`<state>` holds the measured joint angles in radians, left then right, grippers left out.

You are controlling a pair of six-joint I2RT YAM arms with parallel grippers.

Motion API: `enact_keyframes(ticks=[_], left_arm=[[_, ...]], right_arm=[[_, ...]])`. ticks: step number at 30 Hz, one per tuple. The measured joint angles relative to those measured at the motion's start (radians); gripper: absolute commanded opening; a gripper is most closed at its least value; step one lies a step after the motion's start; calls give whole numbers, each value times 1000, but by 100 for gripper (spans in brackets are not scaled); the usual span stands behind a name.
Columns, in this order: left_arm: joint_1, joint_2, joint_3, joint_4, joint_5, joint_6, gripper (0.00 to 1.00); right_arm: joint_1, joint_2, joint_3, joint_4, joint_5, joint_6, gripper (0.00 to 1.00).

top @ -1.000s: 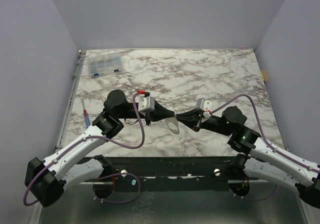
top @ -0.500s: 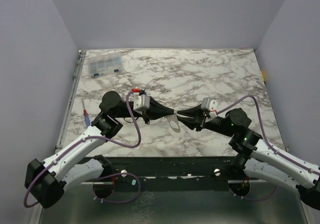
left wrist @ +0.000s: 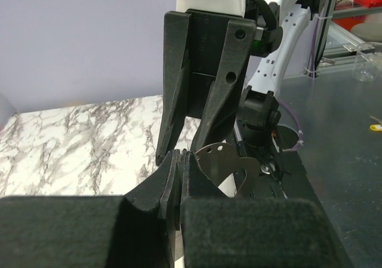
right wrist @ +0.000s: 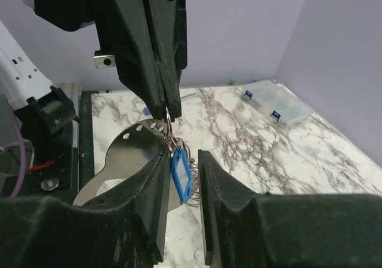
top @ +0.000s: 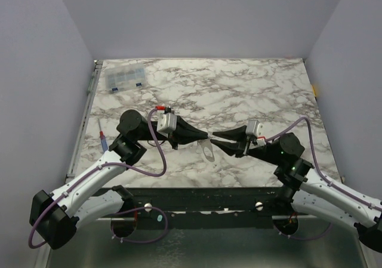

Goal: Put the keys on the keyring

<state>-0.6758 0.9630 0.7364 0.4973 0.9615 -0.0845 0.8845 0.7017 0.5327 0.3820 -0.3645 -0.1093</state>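
Note:
My left gripper (top: pixel 203 138) is shut on the thin silvery keyring (right wrist: pixel 168 114) and holds it above the table's middle. The blue tag (right wrist: pixel 181 175) hangs from the ring. It sits between the fingers of my open right gripper (right wrist: pixel 182 181), close to the left pad. A flat grey metal piece with a row of holes (right wrist: pixel 128 145) hangs from the ring too, and also shows in the top view (top: pixel 207 150) and the left wrist view (left wrist: pixel 230 160). Thin silver loops (right wrist: pixel 194 196) show behind the tag. I cannot make out separate keys.
A clear compartment box (top: pixel 124 77) stands at the far left corner, also in the right wrist view (right wrist: pixel 277 108). A blue-handled, red-tipped screwdriver (top: pixel 102 138) lies near the left edge. The dark base rail (top: pixel 197 197) runs along the near edge.
The right wrist and elbow have drawn to the right and the left wrist slightly to the left. Both sets of fingertips stay together over the table's middle with the metal piece hanging below.

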Motion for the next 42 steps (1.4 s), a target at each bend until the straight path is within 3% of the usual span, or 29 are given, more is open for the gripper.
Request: enact_keyframes(ticks=[13,28,42], left_arm=[[0,0,0,26,4,-26,0],[1,2,0,34,4,-27,0],[2,10,-4,40,5,-31,0]], right_arm=[[0,59,0,74,-55,-4,34],[0,10,5,70,-72,-4,35],[0,62,5,81,-73,-4,29]])
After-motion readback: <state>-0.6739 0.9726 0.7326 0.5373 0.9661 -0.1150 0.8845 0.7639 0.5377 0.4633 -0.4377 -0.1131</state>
